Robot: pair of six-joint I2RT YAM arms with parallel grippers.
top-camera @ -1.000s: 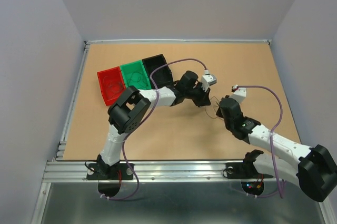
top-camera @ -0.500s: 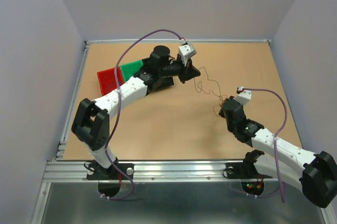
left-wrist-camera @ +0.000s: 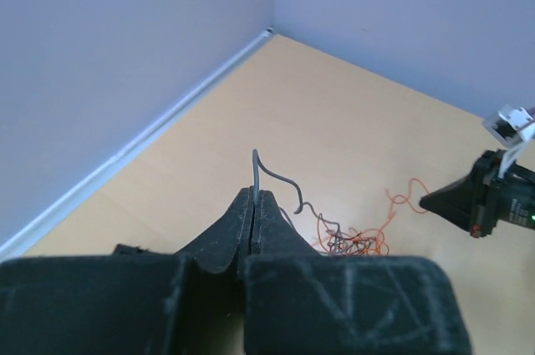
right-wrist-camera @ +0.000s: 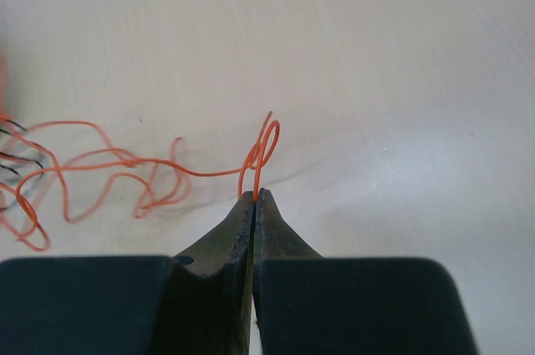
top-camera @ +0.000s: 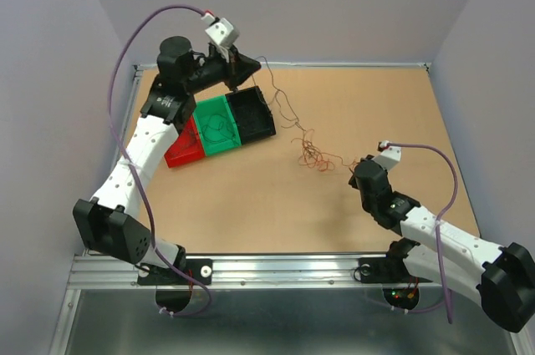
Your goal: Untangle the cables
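The cables (top-camera: pixel 313 154) lie as a loose reddish and dark clump near the middle of the bench (top-camera: pixel 251 205), between the two arms. One dark strand (left-wrist-camera: pixel 276 175) runs up and away from the clump toward the far-left corner. The left claw (top-camera: pixel 248 73) is pressed together on the end of that strand and is raised high over the black bin (top-camera: pixel 261 130). The right claw (top-camera: pixel 353 168) sits low at the clump's right side, pinching an orange wire (right-wrist-camera: pixel 201 173) just where it curls into a small loop.

The step in hand looks like the drawing-apart — one wire anchored, the other pulled clear of the knot. The dark strand hangs in slack curves, so it is probably only partly freed. The next move likely calls for the right claw to let go and move clear while the left claw keeps its hold.

Room for that is uneven. The left claw is already close to the back wall (top-camera: pixel 284 4) and the bench's far edge, so further travel that way is short. The green bin (top-camera: pixel 224 144) and red bin (top-camera: pixel 188 154) stand beside the black one under the left arm, and their rims could catch a sagging wire. The open bench lies on the near and right sides — pulling the right claw back toward its own base looks the freer direction.
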